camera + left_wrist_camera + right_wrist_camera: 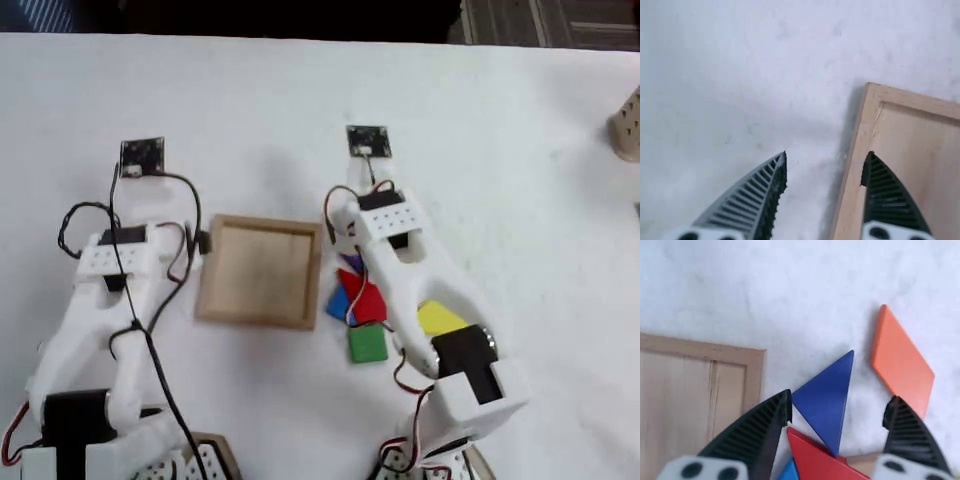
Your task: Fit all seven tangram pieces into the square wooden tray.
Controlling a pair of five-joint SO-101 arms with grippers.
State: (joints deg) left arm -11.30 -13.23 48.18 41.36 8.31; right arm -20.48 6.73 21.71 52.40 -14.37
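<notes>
The square wooden tray (260, 272) lies between the two arms with nothing in it. My left gripper (203, 242) is at its left side. In the left wrist view this gripper (827, 156) is open, one finger over the tray (910, 150) rim and the other over the table. My right gripper (840, 397) is open over a dark blue triangle (827, 395). Beside that triangle lie an orange parallelogram (900, 360), a red piece (817, 460) and a light blue piece (787, 472). From above, red (367, 297), blue (338, 302), green (367, 343) and yellow (440, 318) pieces cluster right of the tray.
Two small black boards (142, 155) (368, 141) are mounted at the ends of the arms. A tan perforated object (626, 125) stands at the far right edge. Cables loop around the left arm (110, 300).
</notes>
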